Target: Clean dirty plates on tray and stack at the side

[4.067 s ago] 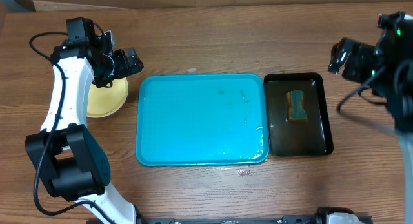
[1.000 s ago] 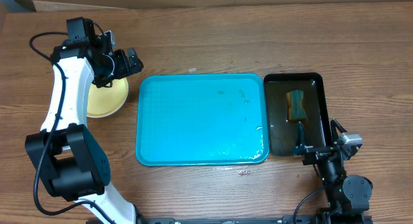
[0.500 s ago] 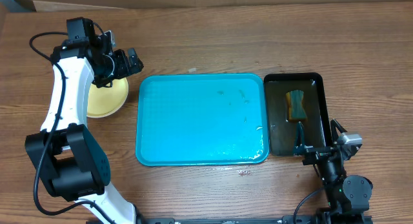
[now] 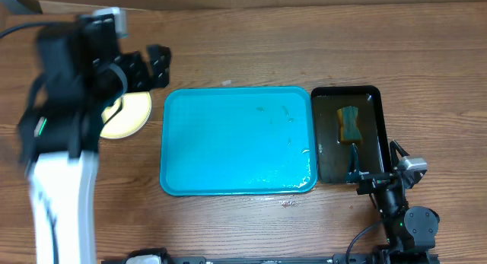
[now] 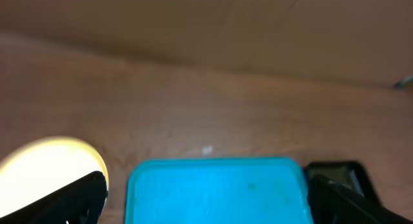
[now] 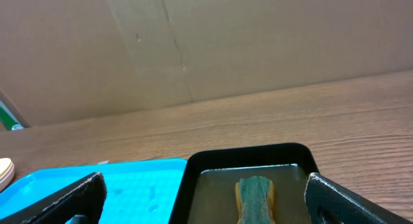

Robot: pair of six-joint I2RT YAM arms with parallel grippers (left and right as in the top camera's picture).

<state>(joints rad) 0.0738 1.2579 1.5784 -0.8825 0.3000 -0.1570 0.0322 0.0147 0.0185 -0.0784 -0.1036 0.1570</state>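
The turquoise tray (image 4: 237, 140) lies mid-table with only water drops and faint smears on it; no plate is on it. Left of it the plates (image 4: 131, 116) sit together, a pale yellow one on top, partly covered by my left arm; how many there are I cannot tell. My left gripper (image 4: 148, 66) hangs open and blurred above the tray's far left corner. In the left wrist view its fingers (image 5: 71, 199) frame the tray (image 5: 216, 192), with the yellow plate (image 5: 45, 162) at the left. My right gripper (image 4: 373, 163) rests open and empty at the front right.
A narrow black tray (image 4: 373, 154) of murky water holds a green-and-yellow sponge (image 4: 349, 124), right of the turquoise tray; the right wrist view shows the sponge (image 6: 257, 197) straight ahead. Small crumbs (image 4: 288, 203) lie before the turquoise tray. A cardboard wall (image 6: 206, 43) closes the back.
My left arm has swung up and away from the plates, blurred with motion. The right arm, which came down to the front right earlier, has stayed still for the last second.
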